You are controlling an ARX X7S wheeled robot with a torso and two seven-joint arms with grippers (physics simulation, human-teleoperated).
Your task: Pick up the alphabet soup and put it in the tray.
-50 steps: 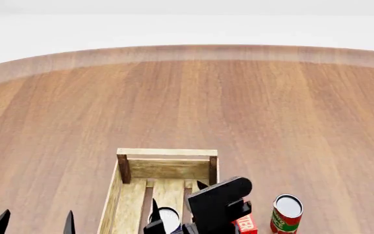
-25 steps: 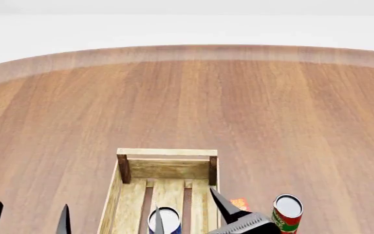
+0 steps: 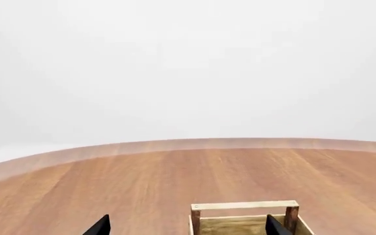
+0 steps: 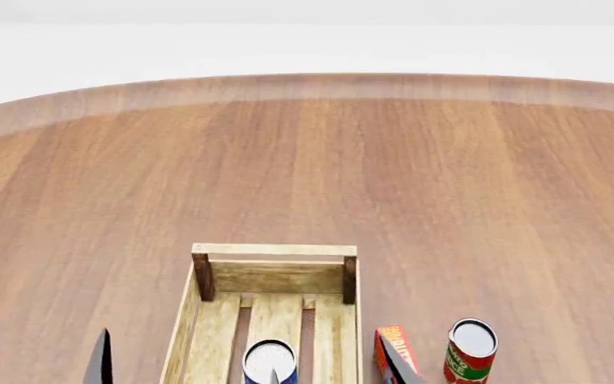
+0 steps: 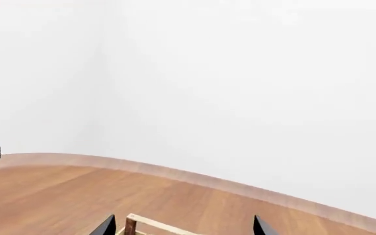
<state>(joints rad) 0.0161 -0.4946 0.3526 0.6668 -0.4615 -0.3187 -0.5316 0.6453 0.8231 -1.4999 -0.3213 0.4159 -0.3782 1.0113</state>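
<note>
progress: looking nearly done, judging by the layout | alphabet soup (image 4: 269, 362) standing upright inside the tray (image 4: 275, 253), near its close end | right gripper (image 4: 334, 370) spread apart, gripping nothing, tips drawn back off the can | left gripper (image 4: 38, 352) hanging spread and empty beside the tray | left: clearing the arm away

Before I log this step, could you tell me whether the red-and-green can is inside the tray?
No, in the head view the red-and-green can stands on the table beside the tray, outside it.
</note>
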